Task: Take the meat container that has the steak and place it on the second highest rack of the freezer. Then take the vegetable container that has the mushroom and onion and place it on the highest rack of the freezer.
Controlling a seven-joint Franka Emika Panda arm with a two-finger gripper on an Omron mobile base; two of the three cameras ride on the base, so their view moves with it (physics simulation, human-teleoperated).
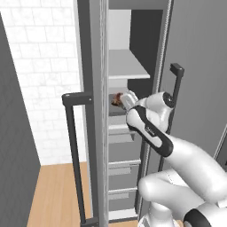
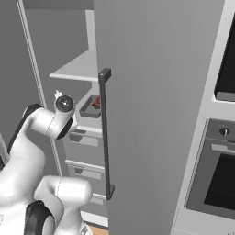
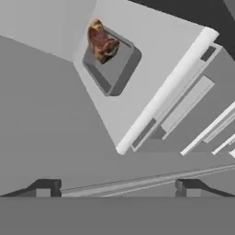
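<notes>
- So, quick read, everything placed relative to the freezer (image 1: 133,111), whose door stands wide open.
- Meat container (image 3: 111,64) already parked inside the freezer, on the lower of the two white shelves, i.e. the second highest rack (image 3: 151,69). Sits toward the back corner, flat, not tipped.
- Steak (image 3: 102,40) lying in it, bunched at the far end of the tray, well smaller than the tray.
- Gripper (image 3: 118,188) hanging just outside the freezer's shelf edge, jaws spread wide, nothing between them. Not touching the tray, clear gap between.
- From the hand view: tray lies ahead of the fingertips (image 3: 46,187) and off to one side, past the shelf lip. Tray's long side runs at a slant to the finger line, not square to it.
- Highest rack (image 1: 128,66) directly above the tray, bare as far as visible.
- Judging from that: first half looks done, so next move probably means backing out of the freezer and going for the vegetable container. Can't spot mushroom or onion from these angles.
</notes>
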